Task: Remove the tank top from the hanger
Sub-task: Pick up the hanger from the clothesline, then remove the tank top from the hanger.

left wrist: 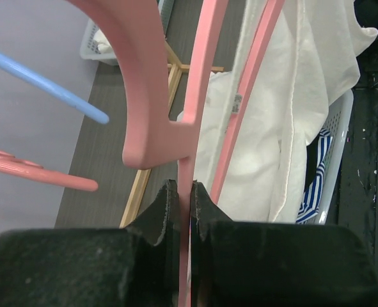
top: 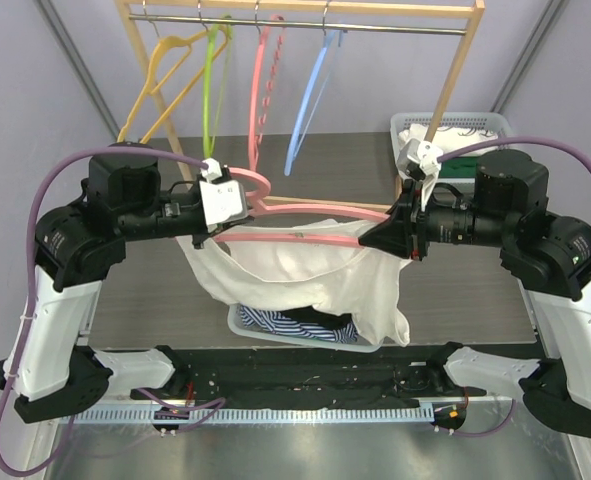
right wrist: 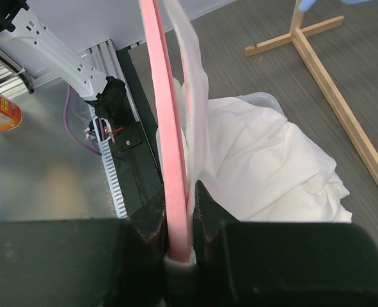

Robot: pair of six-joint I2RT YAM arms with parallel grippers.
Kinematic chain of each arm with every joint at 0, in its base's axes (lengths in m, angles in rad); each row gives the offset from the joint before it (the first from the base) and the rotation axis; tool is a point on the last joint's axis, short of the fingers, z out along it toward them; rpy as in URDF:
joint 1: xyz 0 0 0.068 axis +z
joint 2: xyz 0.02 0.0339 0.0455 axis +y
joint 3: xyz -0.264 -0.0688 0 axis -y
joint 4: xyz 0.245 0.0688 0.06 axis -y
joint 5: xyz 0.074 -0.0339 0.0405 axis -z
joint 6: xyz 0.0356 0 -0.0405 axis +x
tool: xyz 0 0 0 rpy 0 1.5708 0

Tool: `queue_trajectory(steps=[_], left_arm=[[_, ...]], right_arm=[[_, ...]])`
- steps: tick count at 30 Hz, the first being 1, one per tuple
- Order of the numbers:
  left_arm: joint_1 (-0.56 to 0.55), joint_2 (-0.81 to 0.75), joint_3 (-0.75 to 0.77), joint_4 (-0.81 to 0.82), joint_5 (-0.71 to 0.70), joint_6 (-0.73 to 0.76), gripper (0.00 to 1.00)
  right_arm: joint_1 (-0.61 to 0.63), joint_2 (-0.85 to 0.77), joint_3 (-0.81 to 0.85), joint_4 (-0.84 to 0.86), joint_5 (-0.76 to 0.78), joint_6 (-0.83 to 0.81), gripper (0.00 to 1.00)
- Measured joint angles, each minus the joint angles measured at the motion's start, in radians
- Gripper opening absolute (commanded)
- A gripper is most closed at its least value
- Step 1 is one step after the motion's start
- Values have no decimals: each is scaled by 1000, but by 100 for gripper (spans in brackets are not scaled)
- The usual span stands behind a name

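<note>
Your wrist views show the left gripper [left wrist: 183,195] and right gripper [right wrist: 174,204] each clamped on the pink hanger [top: 320,242]. Overhead you see the white tank top [top: 305,275] draped across it, above the basket [top: 239,323].

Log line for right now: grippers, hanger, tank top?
left gripper: shut on pink hanger | right gripper: shut on pink hanger's end | white tank top: hanging on pink hanger | removal: not done
</note>
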Motion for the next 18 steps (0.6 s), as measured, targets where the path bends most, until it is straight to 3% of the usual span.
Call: queue_trajectory(steps=[1, 3, 4, 6, 7, 11, 12, 18], left_arm=[[1, 2, 2, 0, -1, -2, 0], [1, 2, 5, -2, -5, -3, 0], [1, 3, 5, -4, -3, -3, 0], [-2, 5, 10, -5, -12, -2, 0], [-3, 6, 11, -4, -18, -1, 0], [-4, 4, 11, -4, -65, 14, 0], [-4, 2, 10, -4, -77, 21, 0], [-4, -24, -1, -4, -113, 33, 0]], right_arm=[[0, -2, -5, 7, 9, 0, 35], [1, -15, -26, 37, 48, 8, 39], [-1, -21, -36, 59, 74, 12, 53], [0, -39, -64, 115, 157, 22, 65], [0, -47, -75, 131, 187, 32, 81], [0, -102, -134, 178, 319, 50, 93], [0, -126, -150, 185, 343, 53, 99], [0, -305, -233, 208, 414, 84, 96]])
